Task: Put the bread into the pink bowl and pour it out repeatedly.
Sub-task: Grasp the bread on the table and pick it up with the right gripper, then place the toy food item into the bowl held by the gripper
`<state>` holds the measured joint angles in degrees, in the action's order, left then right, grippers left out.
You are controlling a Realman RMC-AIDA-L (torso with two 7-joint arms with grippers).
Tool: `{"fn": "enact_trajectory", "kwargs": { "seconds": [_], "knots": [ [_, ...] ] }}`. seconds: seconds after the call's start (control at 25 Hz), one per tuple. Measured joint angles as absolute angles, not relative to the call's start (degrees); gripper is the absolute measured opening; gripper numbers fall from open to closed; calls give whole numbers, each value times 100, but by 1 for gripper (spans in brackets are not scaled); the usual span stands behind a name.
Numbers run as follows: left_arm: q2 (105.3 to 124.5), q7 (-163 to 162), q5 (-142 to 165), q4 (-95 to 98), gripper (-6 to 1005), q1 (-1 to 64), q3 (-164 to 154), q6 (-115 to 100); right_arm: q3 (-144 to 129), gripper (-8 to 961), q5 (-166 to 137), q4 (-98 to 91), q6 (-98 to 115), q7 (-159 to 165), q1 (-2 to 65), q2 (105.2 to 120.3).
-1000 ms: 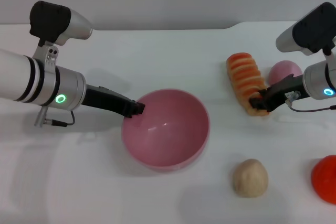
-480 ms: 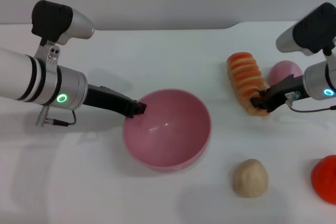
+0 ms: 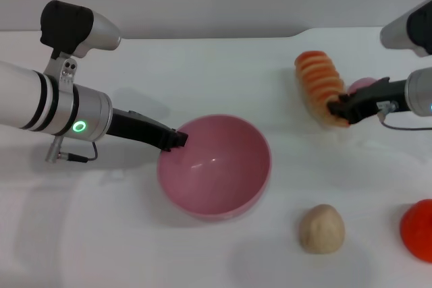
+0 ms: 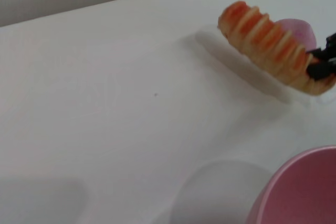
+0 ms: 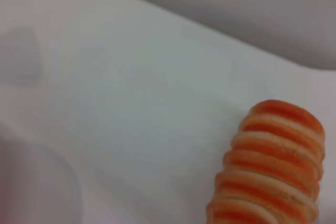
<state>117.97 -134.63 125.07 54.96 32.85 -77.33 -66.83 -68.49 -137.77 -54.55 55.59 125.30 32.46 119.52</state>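
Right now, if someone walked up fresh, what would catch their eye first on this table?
Probably the pink bowl, big and glossy in the middle of the white table, with the left tool gripping its rim. Next, the bread, striped orange and cream, held at its near end by the right tool on the robot's right and lifted off the table.

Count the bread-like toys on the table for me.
2: the striped bread, far right, its near end in the right pincer, and a round tan bun near front, right of the pink bowl. None seem hidden.
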Motion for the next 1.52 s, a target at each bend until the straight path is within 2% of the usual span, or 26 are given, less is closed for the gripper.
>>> {"fn": "enact_trajectory", "kwargs": {
  "seconds": [0.28,0.68,1.52],
  "knots": [
    [11794,-13429,12507,5478,48,3288,-7733,-6660,-6779,148,-12232,-6275,5602,11818,2855,11975],
    [11796,-13422,12507,5455,48,3287,-7691,-6436,-6863,135,-8922,-7024,7106,9467,2249,11980],
    [11791,-13467,12310,5463,49,3484,-7720,-6302,-7978,120,-8296,-5690,6998,8198,2105,11944]
  ]
}}
